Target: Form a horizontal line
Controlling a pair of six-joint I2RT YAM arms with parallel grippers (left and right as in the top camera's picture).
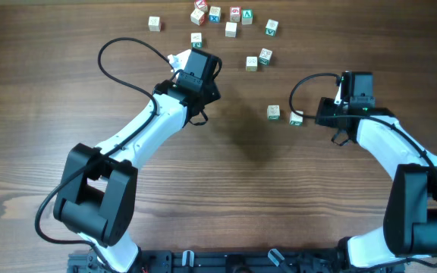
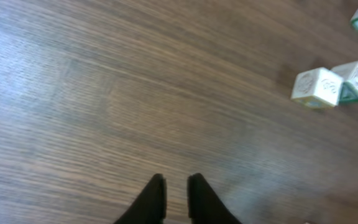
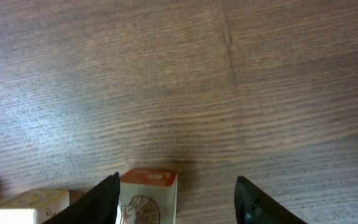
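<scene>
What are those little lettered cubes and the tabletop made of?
Cubes: probably light wood, judging by the pale matte faces with printed red and green marks. Tabletop: dark brown, streaky grain with a soft sheen; solid wood or laminate, I cannot tell.

Letter cubes (image 1: 231,29): marks small, blurred; only a few legible.

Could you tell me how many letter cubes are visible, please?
13: nine cubes scattered at the far edge, a pair nearer the middle, two beside the right gripper. Some may be hidden.
</scene>
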